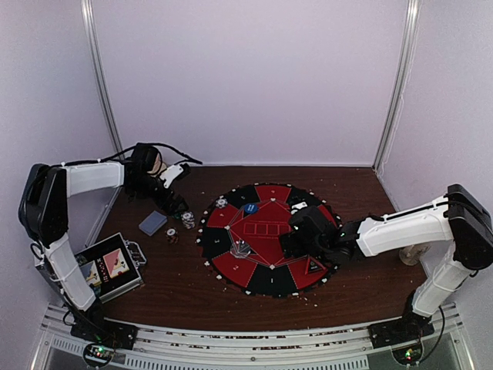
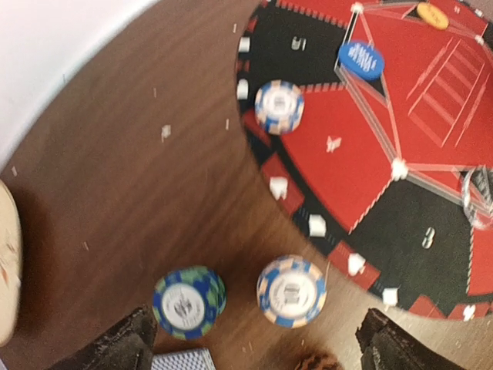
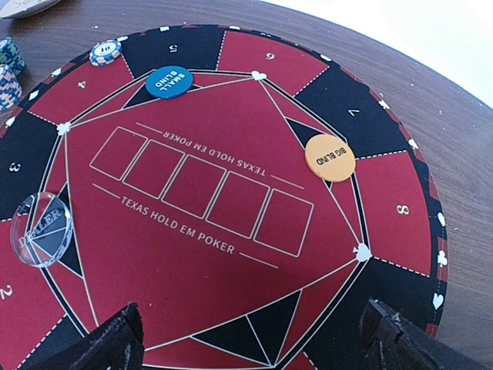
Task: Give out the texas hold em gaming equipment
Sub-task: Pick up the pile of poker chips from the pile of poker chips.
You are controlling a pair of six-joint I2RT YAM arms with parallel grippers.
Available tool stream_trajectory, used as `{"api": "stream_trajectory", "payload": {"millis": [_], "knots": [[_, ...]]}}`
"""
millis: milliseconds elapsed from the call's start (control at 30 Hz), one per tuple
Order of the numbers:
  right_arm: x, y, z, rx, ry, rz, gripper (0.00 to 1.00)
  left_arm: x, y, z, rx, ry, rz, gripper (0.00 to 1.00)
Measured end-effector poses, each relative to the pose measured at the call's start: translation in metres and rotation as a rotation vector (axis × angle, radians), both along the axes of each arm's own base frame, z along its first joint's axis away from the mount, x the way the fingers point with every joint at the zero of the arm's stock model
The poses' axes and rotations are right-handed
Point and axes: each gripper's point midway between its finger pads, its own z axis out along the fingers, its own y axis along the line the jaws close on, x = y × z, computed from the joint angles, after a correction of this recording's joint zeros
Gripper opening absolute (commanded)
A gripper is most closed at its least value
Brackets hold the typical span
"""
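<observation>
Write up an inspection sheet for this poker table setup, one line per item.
Surface: brown wooden table with white specks; round red-and-black poker mat at centre.
Job's things: blue button, orange button, clear dealer button and a few chips on the mat; green chip stack, orange-blue chip stack and card deck off it, on the left.
Clutter: metal case at the near-left edge; beige object at the far left.
Grippers: left gripper open, both stacks just ahead; right gripper open above the mat.
Cables: black cable looping off the left arm.
Surroundings: plain white walls.
</observation>
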Motion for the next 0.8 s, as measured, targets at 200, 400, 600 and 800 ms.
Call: {"api": "stream_trajectory", "payload": {"millis": [200,400,600,800], "knots": [[0.000,0.000,-0.001,-0.003,0.002,0.001,1.00,-0.010,0.014,-0.021,0.000,0.046,-0.001,0.88],[0.000,0.001,-0.001,-0.006,0.004,0.001,1.00,-0.009,0.007,-0.017,-0.023,0.025,-0.037,0.83],[0.000,0.001,-0.001,-0.005,0.004,0.001,1.00,-0.010,0.000,-0.023,-0.015,0.023,-0.068,0.82],[0.000,0.001,-0.001,-0.005,0.004,0.001,1.00,-0.016,-0.010,-0.035,0.002,0.044,-0.098,0.79]]}}
